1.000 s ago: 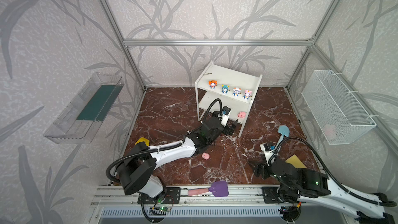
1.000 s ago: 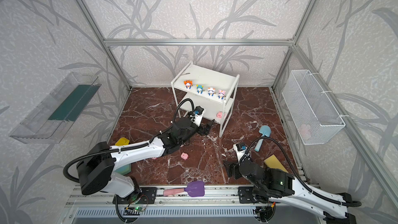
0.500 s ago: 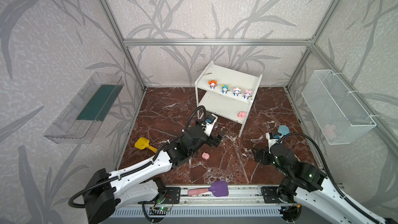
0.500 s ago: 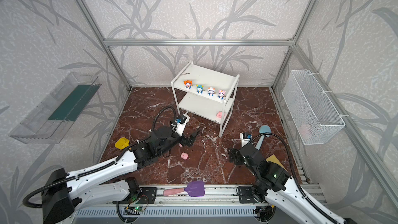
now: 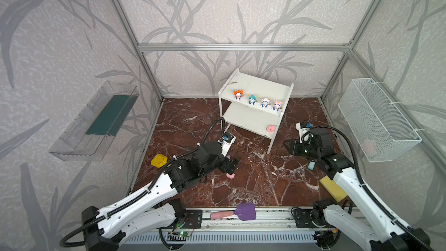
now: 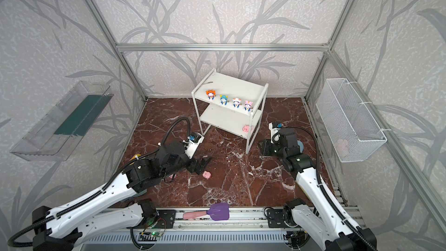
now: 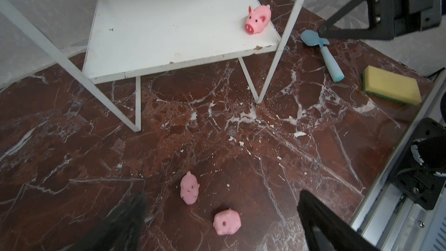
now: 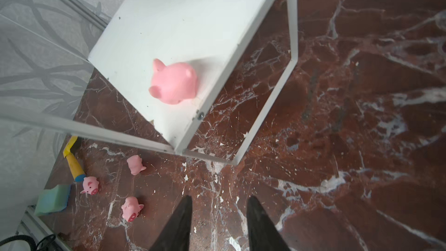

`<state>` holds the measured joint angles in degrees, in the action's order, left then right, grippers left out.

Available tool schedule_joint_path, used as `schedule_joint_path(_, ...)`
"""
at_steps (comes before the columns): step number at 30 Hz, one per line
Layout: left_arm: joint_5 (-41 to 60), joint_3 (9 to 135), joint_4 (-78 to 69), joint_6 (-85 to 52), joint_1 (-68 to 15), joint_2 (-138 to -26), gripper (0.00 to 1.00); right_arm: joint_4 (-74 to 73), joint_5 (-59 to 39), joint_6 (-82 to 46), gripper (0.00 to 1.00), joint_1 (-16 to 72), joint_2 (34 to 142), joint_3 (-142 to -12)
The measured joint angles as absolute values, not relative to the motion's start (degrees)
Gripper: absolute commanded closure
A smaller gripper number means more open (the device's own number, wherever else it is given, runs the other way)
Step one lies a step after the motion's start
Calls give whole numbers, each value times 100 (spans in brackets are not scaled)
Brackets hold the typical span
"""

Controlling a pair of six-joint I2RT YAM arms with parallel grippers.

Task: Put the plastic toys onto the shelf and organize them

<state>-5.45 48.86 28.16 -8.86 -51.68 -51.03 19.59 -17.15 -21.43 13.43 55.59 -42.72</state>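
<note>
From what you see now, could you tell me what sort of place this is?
Probably a robot test cell: an aluminium frame holds wallpapered panels around a marble-look floor, and the left arm and right arm mount on a front rail.

bright even light, soft shadows; the left gripper (image 7: 222, 193) looks blurred.

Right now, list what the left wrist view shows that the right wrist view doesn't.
Only left wrist: the blue shovel and yellow sponge. Only right wrist: the yellow shovel, green sponge and a third floor pig near them. Both: the shelf, the upright pig on its lower board, and two floor pigs.
</note>
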Motion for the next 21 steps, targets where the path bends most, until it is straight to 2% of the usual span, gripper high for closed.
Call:
schedule_joint_path(4,-489,4888,3350,-858,-5168,-4560,1,1673,-1872,-1966,73,1278,6200,-4678)
schedule_joint_path(12,-567,4890,3894,-733,-5168,-3667,1,1345,-1957,-1780,79,1227,6965,-5146)
schedule_joint_path(21,-735,4890,3903,-655,-5168,-3203,1,1151,-2016,-1664,81,1212,7417,-5280)
